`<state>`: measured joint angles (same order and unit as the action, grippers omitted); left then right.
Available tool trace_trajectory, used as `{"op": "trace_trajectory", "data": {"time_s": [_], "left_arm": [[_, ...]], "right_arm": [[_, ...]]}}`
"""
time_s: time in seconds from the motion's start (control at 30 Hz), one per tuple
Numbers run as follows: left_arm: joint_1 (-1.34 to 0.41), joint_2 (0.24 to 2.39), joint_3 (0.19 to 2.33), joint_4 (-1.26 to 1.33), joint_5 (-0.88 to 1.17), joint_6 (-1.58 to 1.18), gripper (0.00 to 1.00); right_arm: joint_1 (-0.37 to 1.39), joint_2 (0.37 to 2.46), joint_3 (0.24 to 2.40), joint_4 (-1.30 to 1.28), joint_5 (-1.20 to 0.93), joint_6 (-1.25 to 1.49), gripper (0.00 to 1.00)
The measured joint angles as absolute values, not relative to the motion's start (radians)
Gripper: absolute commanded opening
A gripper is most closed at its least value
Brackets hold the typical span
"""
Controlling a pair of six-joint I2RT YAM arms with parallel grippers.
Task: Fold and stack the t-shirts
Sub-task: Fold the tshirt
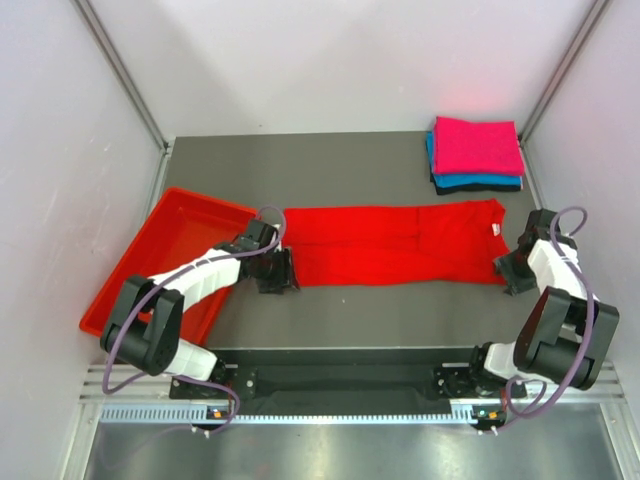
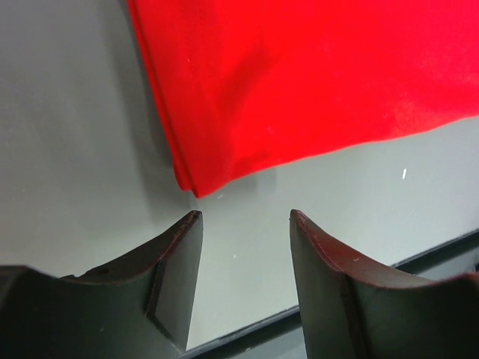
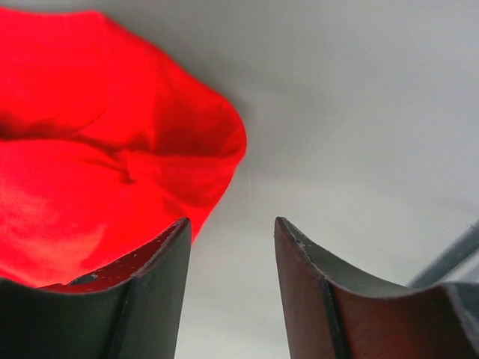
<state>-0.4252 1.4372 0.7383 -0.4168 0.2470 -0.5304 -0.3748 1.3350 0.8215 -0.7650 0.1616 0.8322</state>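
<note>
A: Quick status, L to R?

B: Red tray (image 1: 150, 262) far left, beside my left arm. Left gripper (image 1: 278, 272) is low at the hem end of the red t-shirt (image 1: 390, 245), jaws apart, nothing btwn them. Wrist cam: the folded corner lies just ahead of the fingertips, not touching.

A: Shirt itself?

B: Flat on the table (image 1: 340, 165), folded lengthwise into a long strip, centre front, collar end twd the right.

A: Right side?

B: Right gripper (image 1: 508, 270) at the collar end, also open and empty. Cloth is bunched up beside one finger, bare table in the gap.

A: What worries you?

B: Left: that corner is several layers. If I close shallow I prob catch only the top layer, and the fold peels open on the lift. Right: the bunch could get pinched as a lump, so the ends rise uneven and the strip twists.

A: And the stack?

B: Back right corner: magenta shirt (image 1: 478, 145) on top, teal shirt (image 1: 465, 181) under it, black shirt (image 1: 500, 189) at the bottom. It's near my right arm, so a wide swing w/ cloth trailing could drag it askew.
</note>
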Motion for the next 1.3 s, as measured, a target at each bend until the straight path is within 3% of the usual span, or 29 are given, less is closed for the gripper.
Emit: {"op": "trace_trajectory", "data": {"time_s": [0.8,1.0,1.1,1.2,1.27,1.3], "left_arm": [[-0.425,1.458,0.726,-0.325,0.141,-0.574,0.55],[-0.425,1.458,0.726,-0.318,0.115,-0.574,0.5],[-0.425,1.467,0.729,-0.315,0.105,-0.572,0.35],[-0.423,1.485,0.738,-0.313,0.094,-0.564,0.11],[-0.422,1.496,0.741,-0.312,0.092,-0.562,0.0],[-0.422,1.497,0.744,-0.314,0.092,-0.559,0.0]], "right_arm": [[-0.456,1.397,0.708,-0.479,0.131,0.826,0.44],[-0.457,1.4,0.707,-0.45,0.13,0.808,0.37],[-0.457,1.404,0.707,-0.437,0.13,0.803,0.31],[-0.457,1.404,0.707,-0.429,0.13,0.795,0.21],[-0.457,1.404,0.707,-0.427,0.13,0.785,0.03],[-0.457,1.404,0.707,-0.426,0.13,0.785,0.0]]}}
